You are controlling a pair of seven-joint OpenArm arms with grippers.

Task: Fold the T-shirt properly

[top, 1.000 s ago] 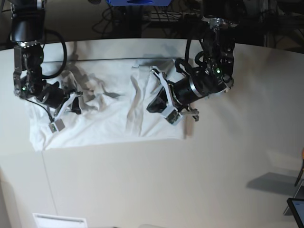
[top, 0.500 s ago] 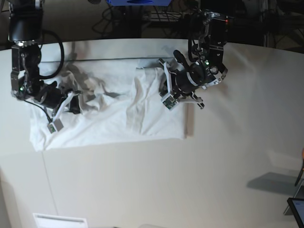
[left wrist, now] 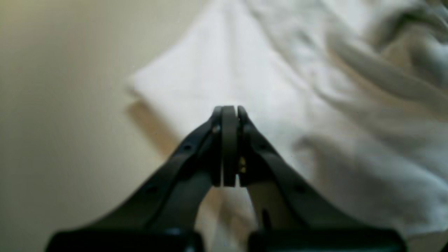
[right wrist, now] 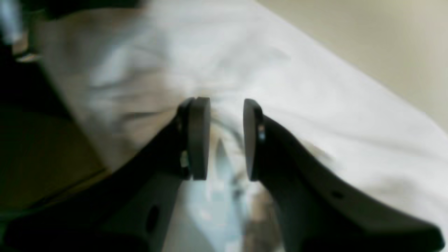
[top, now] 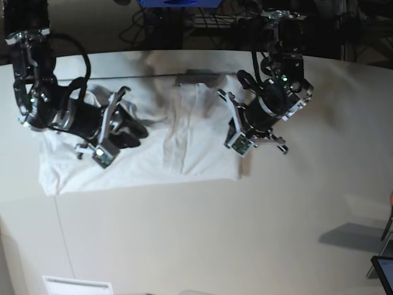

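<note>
Both wrist views are soft with blur. In the left wrist view the T-shirt point(left wrist: 287, 80) runs off the top and right edges, its far folds smeared into grey streaks. In the right wrist view the cloth between the fingers point(right wrist: 199, 136) of the right gripper point(right wrist: 226, 138) is smeared, but the fingers stand apart and none of it is pinched, and the dark shape at the left edge cannot be identified. In the base view the left gripper point(top: 231, 136) has its fingertips too small to make out, the right arm is cut off at the top edge, and the collar tag cannot be found.
</note>
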